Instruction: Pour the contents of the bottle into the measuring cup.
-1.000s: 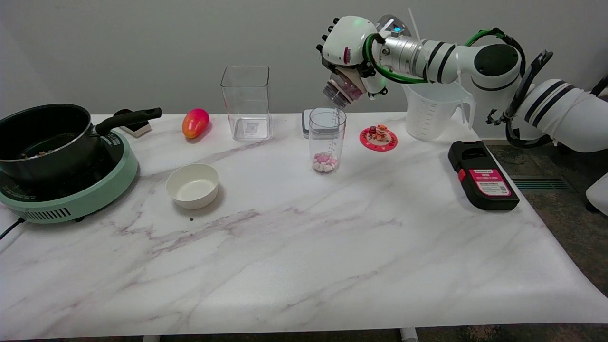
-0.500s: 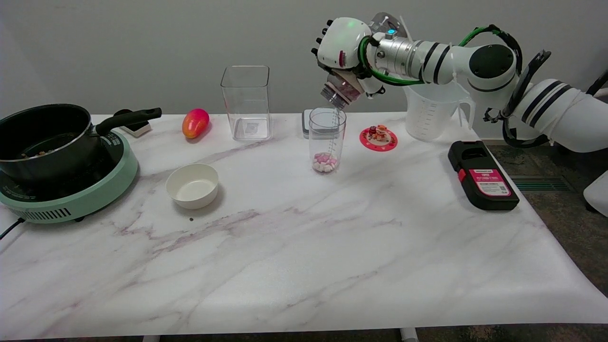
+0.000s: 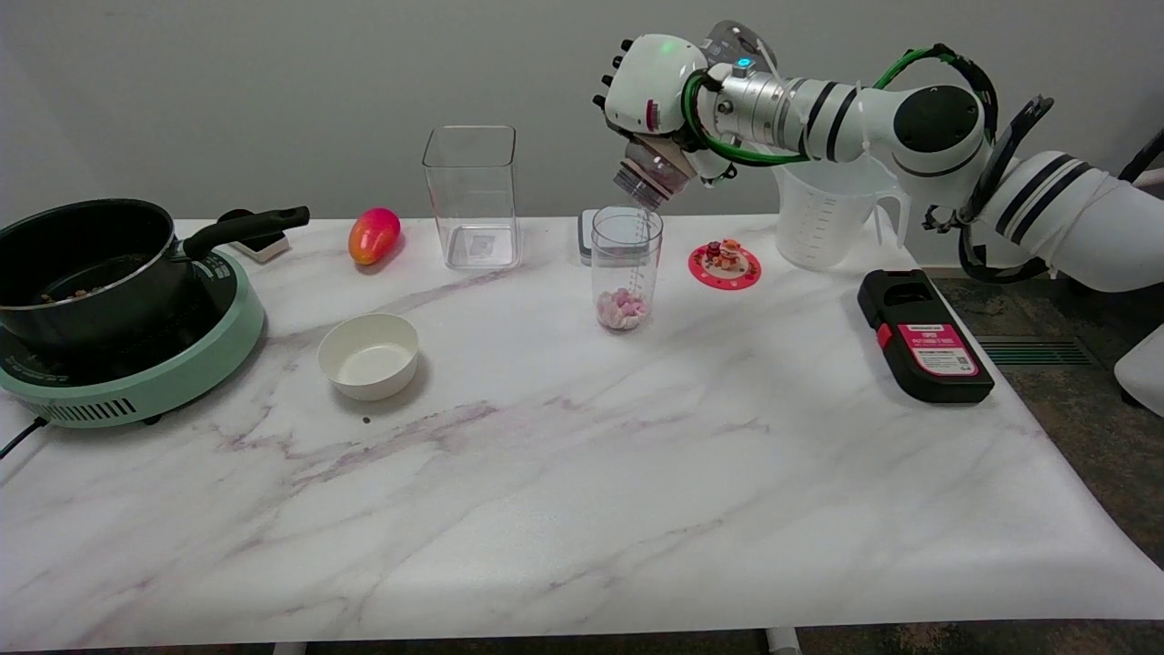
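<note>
While I hold the small clear plastic bottle (image 3: 651, 175) tipped mouth-down above the tall clear measuring cup (image 3: 627, 267), the pour looks well along.
My right hand (image 3: 657, 98) has its fingers wrapped around the bottle; pink and white pieces (image 3: 622, 309) lie in the cup's bottom (whether any remain inside the bottle, I cannot tell). Everything stands on a white marble-patterned table (image 3: 582, 473) before a plain grey wall (image 3: 273, 82).

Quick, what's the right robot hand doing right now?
Right robot hand: holding the bottle, tipped mouth-down over the measuring cup.
</note>
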